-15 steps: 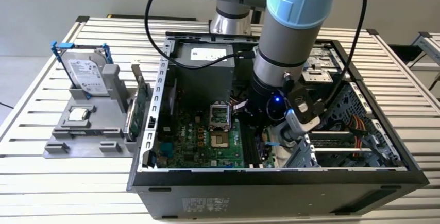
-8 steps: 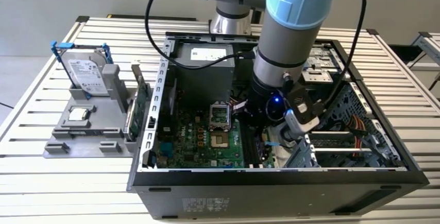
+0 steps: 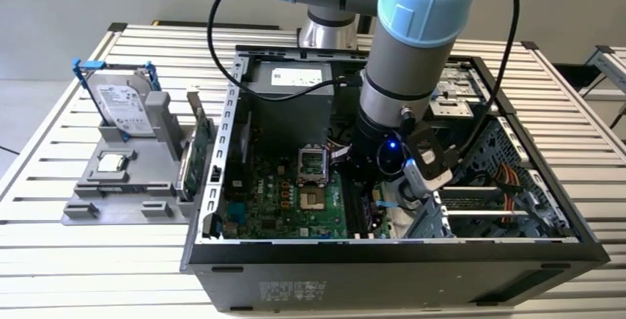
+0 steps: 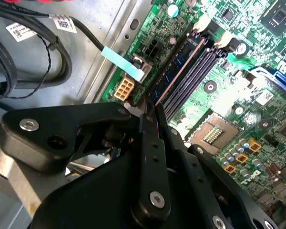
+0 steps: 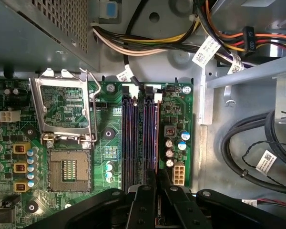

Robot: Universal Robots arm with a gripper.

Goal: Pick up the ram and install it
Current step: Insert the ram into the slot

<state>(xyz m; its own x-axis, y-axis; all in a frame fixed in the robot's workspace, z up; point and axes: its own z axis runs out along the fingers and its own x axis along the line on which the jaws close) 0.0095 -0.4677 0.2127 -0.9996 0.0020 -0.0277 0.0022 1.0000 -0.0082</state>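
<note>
One open computer case [image 3: 391, 249] holds one motherboard [image 3: 284, 202]; one hard drive [image 3: 122, 106] stands outside; one robot arm [image 3: 411, 62] reaches in.

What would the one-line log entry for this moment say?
gripper: shut on ram | ram: in slot, outermost from socket | case: open

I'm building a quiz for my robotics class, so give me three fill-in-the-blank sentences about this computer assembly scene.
1. The pincer is shut on the ram, which lies along a memory ___ on the motherboard.
2. The hard drive stands on the gray holder outside the case, on the exterior view's ___ side.
3. The processor socket, its metal cover raised, is ___.

Missing words: slot; left; empty.
</note>
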